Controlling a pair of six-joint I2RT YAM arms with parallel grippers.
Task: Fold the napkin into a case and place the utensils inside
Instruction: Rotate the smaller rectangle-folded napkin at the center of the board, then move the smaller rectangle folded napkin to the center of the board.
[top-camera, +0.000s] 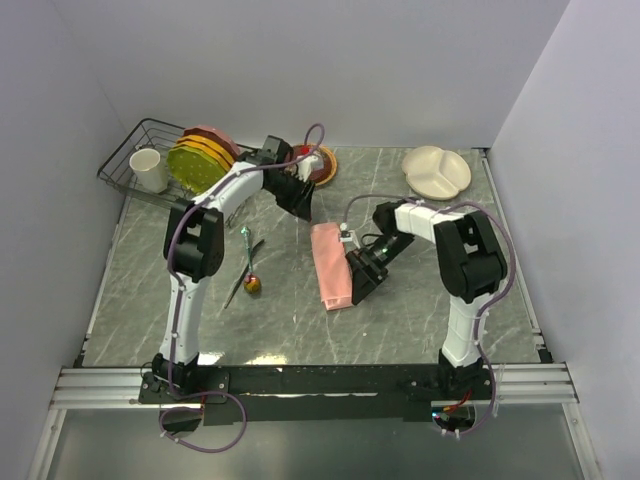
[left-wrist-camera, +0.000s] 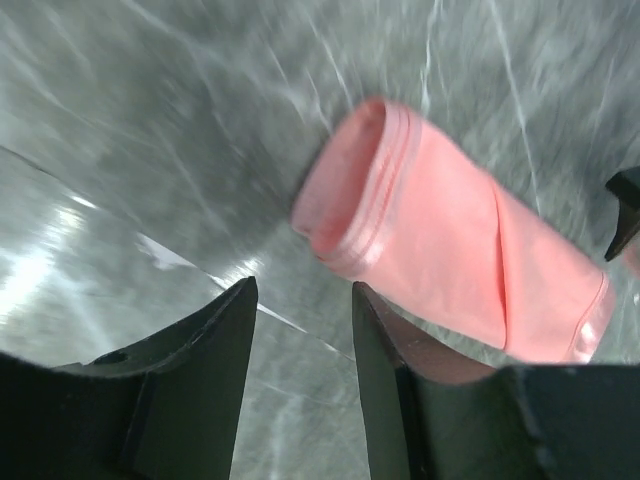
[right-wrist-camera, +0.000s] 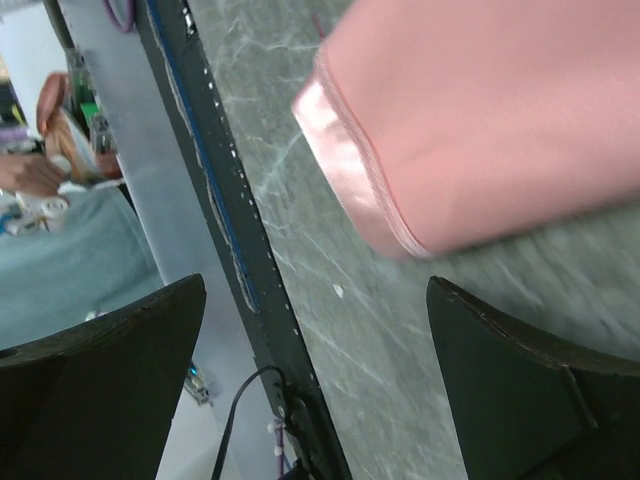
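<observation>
Your left arm (top-camera: 183, 300) and right arm (top-camera: 460, 335) match: white tube links between bulky black joint housings, each on a black base (top-camera: 165, 378). A lilac cable (top-camera: 244, 425) runs along each arm and loops out at the near end, and the right base also shows a red wire (top-camera: 461, 402). Your left gripper (left-wrist-camera: 302, 290) and right gripper (right-wrist-camera: 316, 285) have matte black, wedge-shaped fingers (left-wrist-camera: 200, 370) with flat inner faces.

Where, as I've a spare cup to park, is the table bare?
Bare table runs along the near rail, in front of the utensils and napkin. Another patch lies between the right arm and the right edge, near of the divided plate. Crowded: the far left around the rack, and the centre.
</observation>
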